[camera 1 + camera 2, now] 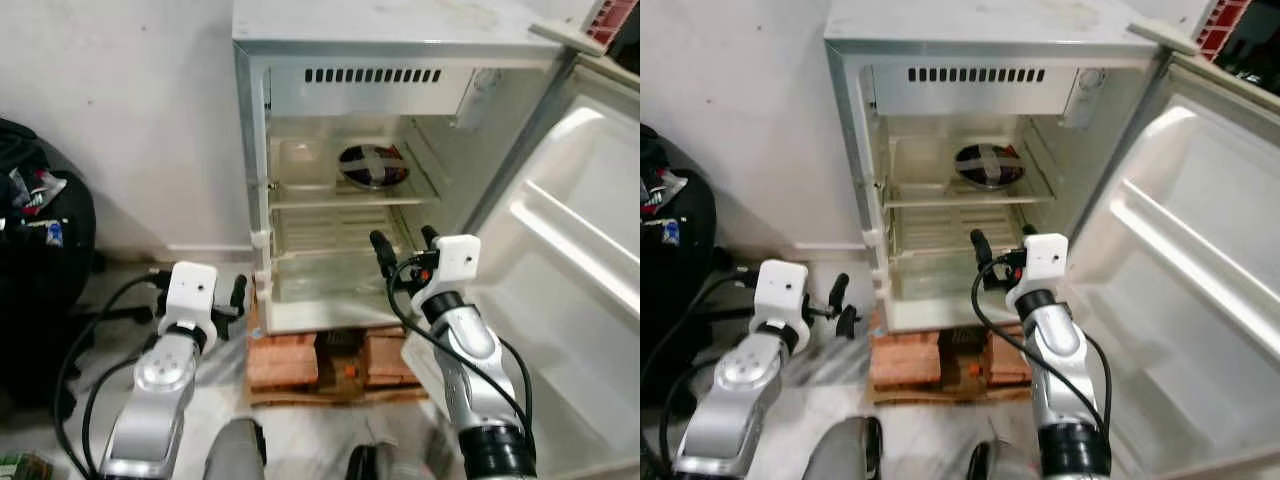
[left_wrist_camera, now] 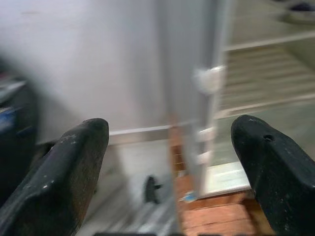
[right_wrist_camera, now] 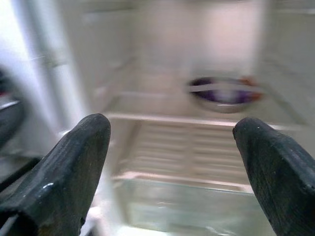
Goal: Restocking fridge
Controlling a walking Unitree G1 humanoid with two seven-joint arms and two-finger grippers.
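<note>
While the fridge (image 1: 300, 150) stands with its door (image 1: 570, 260) swung wide to the right, you have both arms raised in front of it. Your right gripper (image 1: 405, 250) sits just before the lower part of the fridge opening, its jaws spread wide with nothing between them; in the right wrist view the two black fingers (image 3: 59, 167) frame the inside of the cabinet. Your left gripper (image 1: 238, 300) is low and to the left of the fridge, near its bottom left corner over the floor (image 1: 220, 400), its jaws also spread wide and holding nothing. The one thing you can see stocked is a dark bowl (image 1: 372, 165) with a pale cross over its top, resting on the upper shelf (image 1: 300, 190) toward the right side. Below that shelf you see a wire rack (image 1: 320, 235) and a clear drawer (image 1: 320, 285). The fridge stands on a stack of bricks (image 1: 285, 360). At far left, a black chair stands by the wall (image 1: 120, 100).
</note>
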